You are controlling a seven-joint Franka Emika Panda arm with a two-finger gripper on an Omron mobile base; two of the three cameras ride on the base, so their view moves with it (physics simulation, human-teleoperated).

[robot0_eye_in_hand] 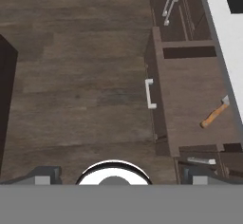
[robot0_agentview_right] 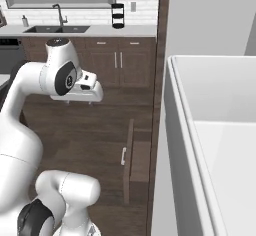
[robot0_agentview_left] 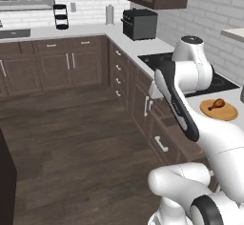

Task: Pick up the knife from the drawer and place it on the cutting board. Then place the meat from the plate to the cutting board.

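Below the hand, in the hand view, you see the drawer (robot0_eye_in_hand: 190, 109) pulled fully out from under the counter, with its silver bar handle (robot0_eye_in_hand: 150, 94) on the front. The knife (robot0_eye_in_hand: 215, 113) lies flat on the drawer floor, near the back edge under the counter (robot0_eye_in_hand: 227, 38), orange handle toward the lower left and grey blade toward the upper right. The gripper (robot0_eye_in_hand: 114, 178) hangs high above the floor, well apart from the knife; its fingers (robot0_eye_in_hand: 45, 175) stand wide apart and hold nothing. In the left base view the meat (robot0_agentview_left: 217, 104) rests on the plate (robot0_agentview_left: 228, 114) on the counter beside the stove.

You should first carry the hand sideways until the knife handle is between the fingers, and turn the wrist so that the jaws close across the handle, not along it. I judge the counter edge to be the risk: come down straight and slowly, and take the handle, which gives more room than the blade.
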